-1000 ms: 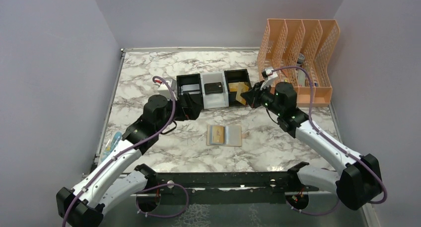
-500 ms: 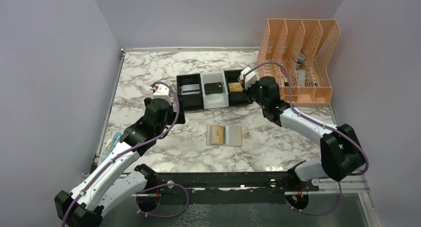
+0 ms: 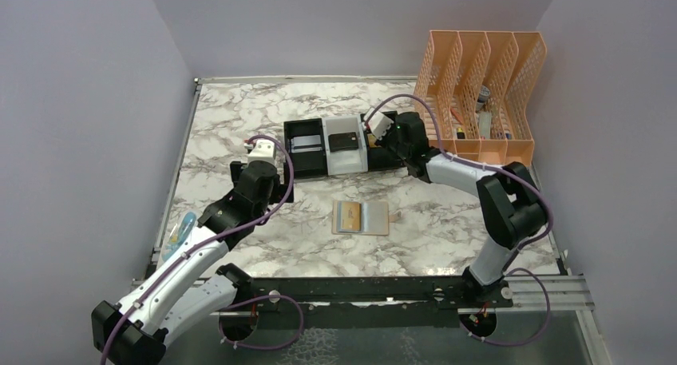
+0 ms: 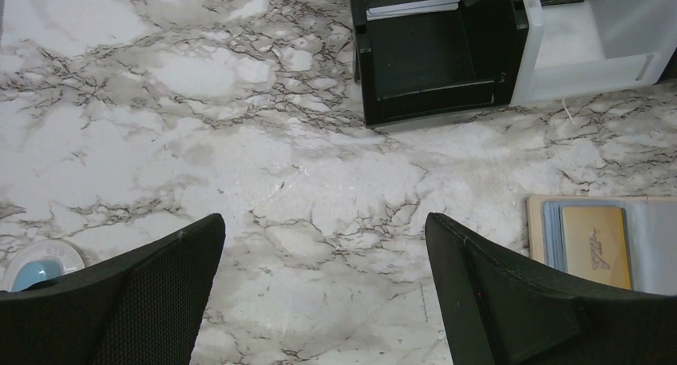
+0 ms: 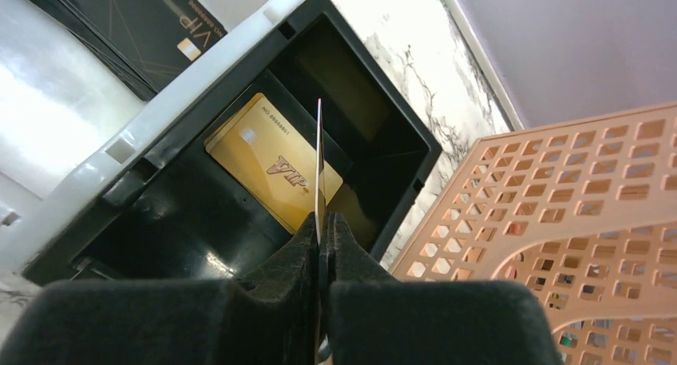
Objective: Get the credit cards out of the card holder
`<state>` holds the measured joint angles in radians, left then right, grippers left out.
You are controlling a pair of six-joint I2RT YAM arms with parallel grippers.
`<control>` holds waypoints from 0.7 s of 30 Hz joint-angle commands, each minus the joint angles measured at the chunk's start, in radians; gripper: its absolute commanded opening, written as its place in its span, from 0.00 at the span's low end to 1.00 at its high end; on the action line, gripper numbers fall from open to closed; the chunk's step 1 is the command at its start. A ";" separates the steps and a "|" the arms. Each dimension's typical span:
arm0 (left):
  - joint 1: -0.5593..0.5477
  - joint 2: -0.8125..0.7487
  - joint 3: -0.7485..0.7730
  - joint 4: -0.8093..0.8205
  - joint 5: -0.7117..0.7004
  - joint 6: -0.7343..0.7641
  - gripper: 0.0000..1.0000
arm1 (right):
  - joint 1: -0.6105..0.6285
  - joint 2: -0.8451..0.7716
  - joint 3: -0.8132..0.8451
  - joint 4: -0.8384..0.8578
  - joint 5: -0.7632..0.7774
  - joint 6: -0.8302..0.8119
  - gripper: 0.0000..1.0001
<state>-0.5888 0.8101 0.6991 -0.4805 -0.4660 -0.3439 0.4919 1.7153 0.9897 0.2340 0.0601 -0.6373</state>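
Pressure is applied by the right tool (image 5: pixel 321 221), which is clenched on a thin card (image 5: pixel 318 153) seen edge-on, so its colour cannot be told. The card is held upright above the right black bin (image 5: pixel 363 109), on whose floor a gold card (image 5: pixel 271 165) is laid flat. A dark card (image 3: pixel 344 141) is seen in the white bin (image 3: pixel 345 164) next to it, and a silvery card (image 4: pixel 411 5) in the left black bin (image 4: pixel 431 105). The left tool (image 4: pixel 323 225) is released, its jaws spread wide above the bench (image 4: pixel 160 101), near that bin. The card holder (image 3: pixel 375 219) is laid open on the bench, between the arms, with a second gold card (image 4: pixel 595 236) in its left pocket.
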 commanded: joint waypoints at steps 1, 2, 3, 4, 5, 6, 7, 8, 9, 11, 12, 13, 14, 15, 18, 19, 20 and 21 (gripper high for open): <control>0.006 0.002 0.014 0.011 -0.049 0.020 0.99 | -0.001 0.060 0.048 0.021 0.051 -0.068 0.01; 0.006 -0.001 0.014 0.012 -0.053 0.020 0.99 | -0.004 0.069 0.049 0.029 0.052 -0.070 0.01; 0.006 -0.004 0.014 0.010 -0.057 0.020 0.99 | -0.007 0.079 0.054 0.030 0.050 -0.072 0.01; 0.006 -0.006 0.013 0.011 -0.062 0.021 0.99 | -0.009 0.090 0.061 0.029 0.046 -0.076 0.01; 0.007 -0.010 0.013 0.010 -0.066 0.022 0.99 | -0.011 0.100 0.071 0.028 0.043 -0.080 0.01; 0.007 -0.012 0.013 0.010 -0.071 0.023 0.99 | -0.013 0.111 0.078 0.025 0.043 -0.086 0.01; 0.007 -0.014 0.012 0.010 -0.075 0.023 0.99 | -0.014 0.122 0.085 0.021 0.044 -0.095 0.01; 0.007 -0.017 0.012 0.010 -0.078 0.023 0.99 | -0.015 0.135 0.091 0.019 0.046 -0.106 0.01; 0.009 -0.019 0.010 0.010 -0.078 0.023 0.99 | -0.015 0.148 0.097 0.019 0.046 -0.115 0.01; 0.012 -0.022 0.010 0.010 -0.080 0.023 0.99 | -0.014 0.171 0.110 0.020 0.046 -0.132 0.01; 0.013 -0.022 0.010 0.010 -0.080 0.023 0.99 | -0.015 0.183 0.116 0.025 0.048 -0.141 0.01; 0.015 -0.021 0.010 0.010 -0.080 0.023 0.99 | -0.015 0.196 0.121 0.032 0.052 -0.148 0.02; 0.015 -0.022 0.010 0.010 -0.080 0.023 0.99 | -0.014 0.207 0.125 0.038 0.051 -0.155 0.02; 0.016 -0.020 0.010 0.010 -0.079 0.023 0.99 | -0.015 0.216 0.127 0.046 0.046 -0.160 0.02; 0.018 -0.019 0.011 0.011 -0.077 0.025 0.99 | -0.014 0.242 0.134 0.057 0.041 -0.190 0.03; 0.018 -0.020 0.011 0.010 -0.077 0.025 0.99 | -0.014 0.250 0.135 0.060 0.043 -0.207 0.03; 0.018 -0.020 0.011 0.010 -0.076 0.025 0.99 | -0.013 0.256 0.137 0.060 0.045 -0.218 0.04; 0.018 -0.020 0.011 0.010 -0.076 0.025 0.99 | -0.013 0.265 0.142 0.059 0.048 -0.228 0.05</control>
<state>-0.5770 0.8032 0.6991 -0.4808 -0.5137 -0.3325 0.4824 1.9457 1.0973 0.2481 0.0883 -0.7994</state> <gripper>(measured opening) 0.991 0.038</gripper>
